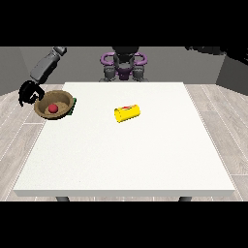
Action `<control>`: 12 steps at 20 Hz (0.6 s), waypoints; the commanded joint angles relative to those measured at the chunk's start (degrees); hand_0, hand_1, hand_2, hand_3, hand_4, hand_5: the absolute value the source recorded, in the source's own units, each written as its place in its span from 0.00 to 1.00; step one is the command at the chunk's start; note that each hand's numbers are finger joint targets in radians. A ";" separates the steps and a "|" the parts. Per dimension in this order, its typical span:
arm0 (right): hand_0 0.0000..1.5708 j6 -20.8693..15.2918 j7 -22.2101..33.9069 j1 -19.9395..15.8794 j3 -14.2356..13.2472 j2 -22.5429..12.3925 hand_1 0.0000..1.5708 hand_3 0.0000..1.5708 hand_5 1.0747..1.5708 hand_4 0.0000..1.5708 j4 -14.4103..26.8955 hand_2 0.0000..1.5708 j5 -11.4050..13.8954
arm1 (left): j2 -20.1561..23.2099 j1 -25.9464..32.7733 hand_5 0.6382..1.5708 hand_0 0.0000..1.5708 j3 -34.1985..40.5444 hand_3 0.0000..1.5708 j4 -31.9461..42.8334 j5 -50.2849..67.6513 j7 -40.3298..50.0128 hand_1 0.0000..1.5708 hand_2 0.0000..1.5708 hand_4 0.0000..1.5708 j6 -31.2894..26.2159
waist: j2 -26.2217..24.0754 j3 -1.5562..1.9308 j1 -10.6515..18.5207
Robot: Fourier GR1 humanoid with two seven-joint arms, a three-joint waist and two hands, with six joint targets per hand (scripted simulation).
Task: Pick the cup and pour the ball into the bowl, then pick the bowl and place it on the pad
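My hand at view's left [29, 93] sits at rim of bowl [54, 104], fingers curled; whether they pinch rim, cannot tell. Bowl is tilted at table [126, 155] left edge, not yet on green pad, red ball [53, 108] inside. Judgement: make sure of hold, bring bowl over pad, set down before release, no nudging bowl off pad. Yellow cup [127, 113] lies on side mid-table. Count: one bowl, one ball, one cup, one pad. Other hand dark at view's top right edge.

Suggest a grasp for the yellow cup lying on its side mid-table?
Take the yellow cup across its round body near the middle, coming from above. It lies on its side, long axis roughly left to right in the front view, so fingers can straddle it front and back. Nothing crowds it; the bowl sits well off toward the view's left.
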 commanded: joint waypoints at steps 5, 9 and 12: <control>1.00 -3.15 -1.24 -0.51 3.01 4.46 1.00 0.59 0.98 0.64 3.22 1.00 3.24 | 0.76 0.49 0.99 0.00 -0.49 0.00 -1.31 3.47 4.55 0.00 0.00 0.43 0.22 | -2.22 -0.01 1.00; 1.00 -1.78 2.60 1.22 4.13 3.41 1.00 0.69 0.99 0.62 4.15 1.00 4.01 | 0.59 3.52 0.98 0.00 -1.70 0.00 0.26 3.84 5.99 0.00 0.00 0.43 -2.45 | -8.29 -0.07 1.40; 1.00 -0.85 6.88 1.00 5.83 3.93 1.00 0.90 0.98 0.63 2.19 1.00 4.60 | 1.33 3.18 0.98 0.00 -1.57 0.00 7.20 0.53 1.15 0.00 0.00 0.42 -3.20 | -9.90 -0.14 -0.58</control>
